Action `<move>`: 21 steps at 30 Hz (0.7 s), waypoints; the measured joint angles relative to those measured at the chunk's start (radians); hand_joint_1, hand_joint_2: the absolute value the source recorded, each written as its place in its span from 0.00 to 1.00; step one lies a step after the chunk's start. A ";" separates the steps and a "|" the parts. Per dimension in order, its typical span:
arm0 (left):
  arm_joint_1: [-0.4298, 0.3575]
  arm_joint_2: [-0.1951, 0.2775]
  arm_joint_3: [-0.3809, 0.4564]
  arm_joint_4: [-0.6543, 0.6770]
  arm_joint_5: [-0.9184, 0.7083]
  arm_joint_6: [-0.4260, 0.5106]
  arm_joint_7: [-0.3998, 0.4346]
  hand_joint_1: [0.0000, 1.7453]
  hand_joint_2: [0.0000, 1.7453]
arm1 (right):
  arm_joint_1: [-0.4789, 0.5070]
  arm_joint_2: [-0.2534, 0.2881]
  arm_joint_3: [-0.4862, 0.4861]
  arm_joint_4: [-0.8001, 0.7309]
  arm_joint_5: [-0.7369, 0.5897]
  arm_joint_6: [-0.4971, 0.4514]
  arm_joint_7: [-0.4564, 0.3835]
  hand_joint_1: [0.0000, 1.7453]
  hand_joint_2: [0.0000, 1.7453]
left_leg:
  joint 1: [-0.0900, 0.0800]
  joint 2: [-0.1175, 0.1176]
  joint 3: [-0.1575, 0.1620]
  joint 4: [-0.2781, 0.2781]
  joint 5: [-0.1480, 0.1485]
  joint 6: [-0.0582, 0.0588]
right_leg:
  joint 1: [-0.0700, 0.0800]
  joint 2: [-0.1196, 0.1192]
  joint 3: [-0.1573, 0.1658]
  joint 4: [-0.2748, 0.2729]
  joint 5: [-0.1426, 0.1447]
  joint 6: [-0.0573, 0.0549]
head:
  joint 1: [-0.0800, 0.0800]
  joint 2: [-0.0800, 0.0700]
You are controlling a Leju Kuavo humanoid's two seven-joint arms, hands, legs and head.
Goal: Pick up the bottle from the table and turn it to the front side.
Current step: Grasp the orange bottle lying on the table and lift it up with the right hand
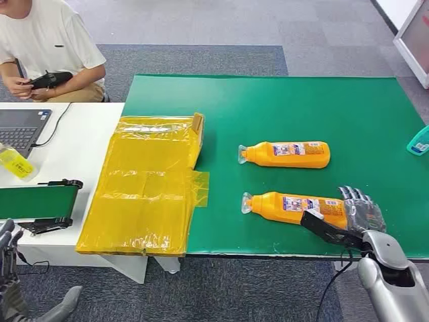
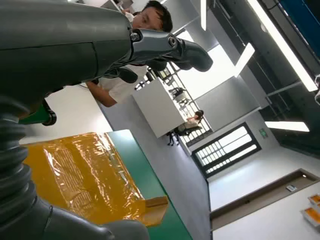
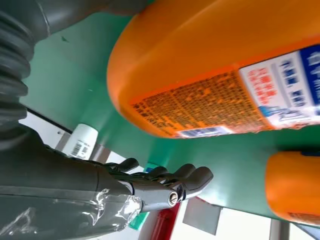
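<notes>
Bottle [image 1: 293, 207], the nearer of 2 orange ones, lay on its side on the green table [image 1: 314, 107], cap toward the yellow plastic sheet [image 1: 147, 181], near the front edge. Second orange bottle [image 1: 285, 153] lay parallel, just beyond it, apart.

Head view: right hand [image 1: 354, 213] sat at the base end of the near bottle, thumb low along the front side, fingers extended past the far side of the base. Looked like contact, but no closed grip and the bottle was still flat on the table. My read: step in hand was the reach/grasp, lift not yet done. Next move needs the fingers to close round the body, then a lift and a roll about the long axis so the front label faces out. Left hand [image 1: 7, 236] hung low at the frame's edge, holding nothing. A person [image 1: 45, 47] sat by a laptop [image 1: 20, 127] at the white table.

Left wrist view: left hand [image 2: 166, 47] was loosely extended, fingers apart, nothing in it; yellow sheet behind.

Right wrist view: right hand's fingers [image 3: 177, 175] were straight and open, bottle base close by, not enclosed. Labels: white and blue panel plus a block of small dark print on orange, barcode-like strip; none of it legible. No brand readable.
</notes>
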 joint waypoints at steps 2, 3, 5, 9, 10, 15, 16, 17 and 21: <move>0.000 0.002 0.000 0.000 0.004 0.000 0.000 0.00 1.00 | -0.009 0.001 0.006 0.014 -0.002 -0.001 -0.003 0.00 1.00 | 0.000 0.000 0.000 0.000 0.000 0.000 | 0.000 0.000 0.000 0.000 0.000 0.000 | 0.000 0.000; 0.000 0.004 -0.001 0.000 0.009 -0.001 0.000 0.00 1.00 | -0.018 0.003 0.012 0.027 -0.004 -0.001 -0.005 0.00 1.00 | 0.000 0.000 0.000 0.000 0.000 0.000 | 0.000 0.000 0.000 0.000 0.000 0.000 | 0.000 0.000; -0.001 0.007 0.000 0.000 0.022 -0.005 0.000 0.00 1.00 | -0.034 0.005 0.023 0.052 -0.008 -0.002 -0.009 0.00 1.00 | 0.000 0.000 0.000 0.000 0.000 0.000 | 0.000 0.000 0.000 0.000 0.000 0.000 | 0.000 0.000; -0.002 0.013 0.001 0.000 0.050 -0.024 0.000 0.00 1.00 | -0.061 0.006 0.042 0.105 -0.030 -0.002 -0.029 0.00 1.00 | 0.000 0.000 0.000 0.000 0.000 0.000 | 0.000 0.000 0.000 0.000 0.000 0.000 | 0.000 0.000; -0.002 0.014 0.001 0.000 0.057 -0.034 0.000 0.00 1.00 | -0.067 0.006 0.048 0.117 -0.042 -0.001 -0.038 0.00 1.00 | 0.000 0.000 0.000 0.000 0.000 0.000 | 0.000 0.000 0.000 0.000 0.000 0.000 | 0.000 0.000; -0.011 0.005 0.041 0.006 0.100 -0.113 0.000 0.00 1.00 | -0.110 0.005 0.081 0.174 -0.111 0.009 -0.083 0.00 1.00 | 0.000 0.000 0.001 0.000 0.000 0.000 | 0.000 0.000 0.001 0.000 0.000 0.000 | 0.000 0.000; -0.014 0.001 0.054 0.007 0.109 -0.129 0.000 0.00 1.00 | -0.118 0.005 0.089 0.184 -0.121 0.010 -0.089 0.00 1.00 | 0.000 0.000 0.002 0.000 0.000 0.000 | 0.000 0.000 0.001 0.000 0.000 0.000 | 0.000 0.000; -0.016 -0.002 0.067 0.009 0.116 -0.141 0.000 0.00 1.00 | -0.124 0.005 0.095 0.191 -0.128 0.011 -0.093 0.00 1.00 | 0.000 0.000 0.002 0.000 0.000 0.000 | 0.000 0.000 0.001 0.000 0.000 0.000 | 0.000 0.000; -0.026 -0.020 0.113 0.014 0.127 -0.190 0.000 0.00 1.00 | -0.152 0.002 0.124 0.222 -0.149 0.016 -0.101 0.42 1.00 | 0.000 0.000 0.004 0.000 0.000 0.000 | 0.000 0.000 0.003 0.000 0.000 0.000 | 0.000 0.000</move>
